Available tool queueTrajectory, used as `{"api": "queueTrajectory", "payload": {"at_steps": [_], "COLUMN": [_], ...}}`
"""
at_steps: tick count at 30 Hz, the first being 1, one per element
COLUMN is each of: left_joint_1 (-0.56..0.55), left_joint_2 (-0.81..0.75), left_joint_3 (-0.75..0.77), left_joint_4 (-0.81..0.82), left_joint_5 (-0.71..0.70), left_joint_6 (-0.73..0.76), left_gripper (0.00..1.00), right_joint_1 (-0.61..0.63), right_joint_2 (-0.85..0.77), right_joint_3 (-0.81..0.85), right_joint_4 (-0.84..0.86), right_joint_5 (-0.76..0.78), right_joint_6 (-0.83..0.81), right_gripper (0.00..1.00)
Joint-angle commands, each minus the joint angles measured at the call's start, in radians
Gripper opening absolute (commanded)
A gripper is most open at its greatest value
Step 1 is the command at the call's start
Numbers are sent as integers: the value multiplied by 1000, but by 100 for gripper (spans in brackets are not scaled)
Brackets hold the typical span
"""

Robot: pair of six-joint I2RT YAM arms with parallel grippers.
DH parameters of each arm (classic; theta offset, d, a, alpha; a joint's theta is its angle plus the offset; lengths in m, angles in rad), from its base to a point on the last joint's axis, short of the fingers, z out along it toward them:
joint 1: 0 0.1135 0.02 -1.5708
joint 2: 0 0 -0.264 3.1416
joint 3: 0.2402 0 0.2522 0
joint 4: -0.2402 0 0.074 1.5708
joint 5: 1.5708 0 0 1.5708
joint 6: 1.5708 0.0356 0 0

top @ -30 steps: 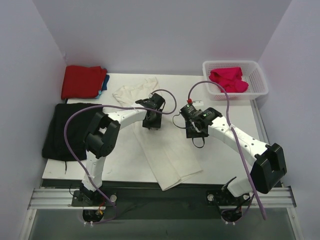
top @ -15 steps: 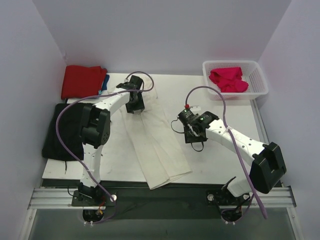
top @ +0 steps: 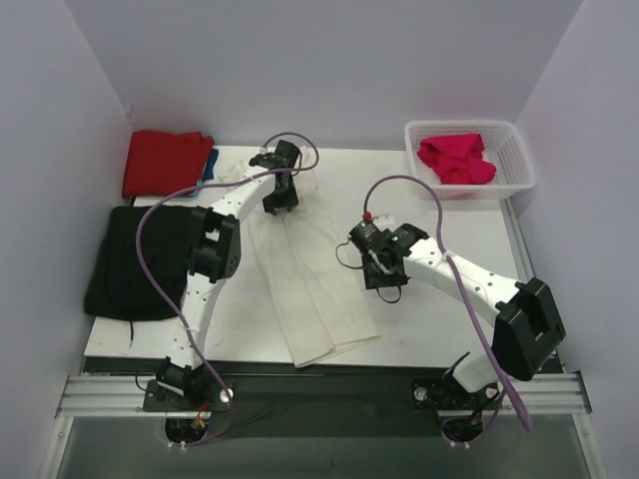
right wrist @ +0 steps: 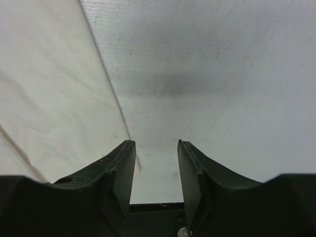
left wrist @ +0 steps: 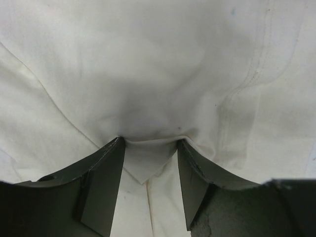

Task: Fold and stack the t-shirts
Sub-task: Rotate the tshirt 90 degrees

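Note:
The cream-white t-shirt (top: 305, 289) lies as a long folded strip from the far middle of the table to the near edge. My left gripper (top: 277, 204) is at its far end, jaws part open on a bunched fold of the cloth (left wrist: 148, 64); the fold fills the gap between the fingertips of this gripper (left wrist: 148, 143). My right gripper (top: 380, 277) hovers low over the bare table just right of the strip, open and empty (right wrist: 155, 144); the shirt's edge (right wrist: 54, 98) lies to its left. A red t-shirt (top: 165, 162) lies folded over a blue one (top: 209, 166) at the far left. A magenta-pink t-shirt (top: 456, 158) is in the basket.
A white mesh basket (top: 520, 152) stands at the far right corner. A black cloth (top: 135, 261) covers the table's left side. White table surface (top: 449, 230) shows right of the strip. Purple cables loop over both arms.
My left gripper has moved from mid-table to the far left, dragging the cream shirt's top end with it; the strip has shifted left. My right gripper has moved slightly left and nearer.

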Motion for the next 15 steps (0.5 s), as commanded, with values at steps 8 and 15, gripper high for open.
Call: {"api": "queueTrajectory", "payload": {"at_steps": [8, 15], "left_joint_1": [-30, -34], "left_joint_2": [309, 275], "left_joint_3": [279, 234], "left_joint_4": [-60, 152], "left_joint_5": [252, 467], "left_joint_6": [156, 287], "left_gripper": [57, 59], "right_joint_1": [1, 6], "right_joint_2": [49, 115], "right_joint_3": [25, 60], "right_joint_4": [-27, -23], "right_joint_5": [-8, -50], "right_joint_6": [5, -28], "right_gripper": [40, 40]}}
